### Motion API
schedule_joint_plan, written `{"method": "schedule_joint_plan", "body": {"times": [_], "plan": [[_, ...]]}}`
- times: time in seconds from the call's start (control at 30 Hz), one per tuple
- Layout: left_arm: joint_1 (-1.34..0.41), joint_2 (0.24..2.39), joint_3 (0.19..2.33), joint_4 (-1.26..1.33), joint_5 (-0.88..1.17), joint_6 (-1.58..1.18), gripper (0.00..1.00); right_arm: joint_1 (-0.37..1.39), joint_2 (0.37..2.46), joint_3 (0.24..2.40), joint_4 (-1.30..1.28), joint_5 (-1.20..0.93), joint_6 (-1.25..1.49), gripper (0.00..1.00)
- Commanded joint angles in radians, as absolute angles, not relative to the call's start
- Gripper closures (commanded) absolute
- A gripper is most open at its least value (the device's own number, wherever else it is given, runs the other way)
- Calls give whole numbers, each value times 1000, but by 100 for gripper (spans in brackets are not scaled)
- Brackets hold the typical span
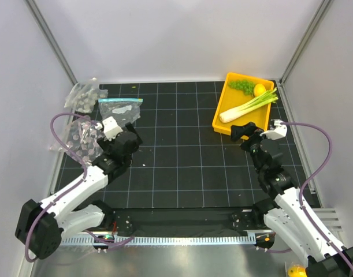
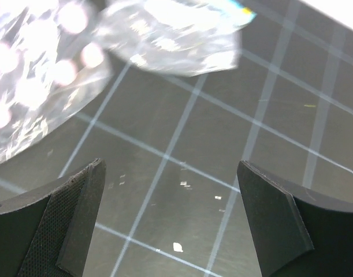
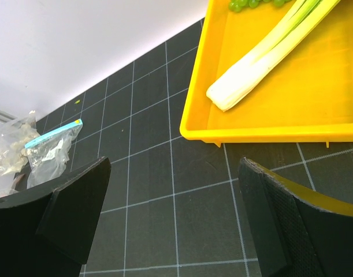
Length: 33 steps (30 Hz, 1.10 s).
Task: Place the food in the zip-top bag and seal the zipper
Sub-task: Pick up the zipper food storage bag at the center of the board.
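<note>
The leek (image 1: 248,107) lies slanted in the yellow tray (image 1: 251,77) at the far right of the table (image 1: 182,161). The grapes (image 1: 241,86) and the lemon (image 1: 259,90) sit side by side just behind its green end. The zip-top bag (image 1: 78,140) with white dots lies crumpled at the far left edge, well apart from the food (its zipper strip is too hard to make out). Another dotted bag (image 1: 81,95) sits behind it, and a clear bag (image 1: 119,107) with a light-blue strip lies just beside them. The left claw (image 2: 170,225) hangs over bare table near the bags, its 2 fingers spread wide and holding nothing. The right claw (image 3: 173,225) hangs just in front of the tray, its 2 fingers also spread wide and empty.
</note>
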<state>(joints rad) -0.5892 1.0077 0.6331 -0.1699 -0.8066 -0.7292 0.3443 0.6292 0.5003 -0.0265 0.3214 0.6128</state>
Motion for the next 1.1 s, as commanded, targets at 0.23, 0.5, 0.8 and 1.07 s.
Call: {"method": "schedule_joint_plan", "body": {"times": [0.23, 0.5, 0.8, 1.07], "plan": [[-407, 1215, 808, -508, -922, -1111, 0, 347, 632, 520, 11, 362, 607, 0], [-207, 1348, 833, -499, -890, -1218, 0, 345, 643, 518, 23, 311, 630, 0], [-52, 1568, 862, -431, -726, -1305, 0, 345, 644, 534, 8, 299, 629, 0], [40, 1519, 661, -23, -465, -1368, 100, 345, 644, 535, 9, 295, 629, 0]]}}
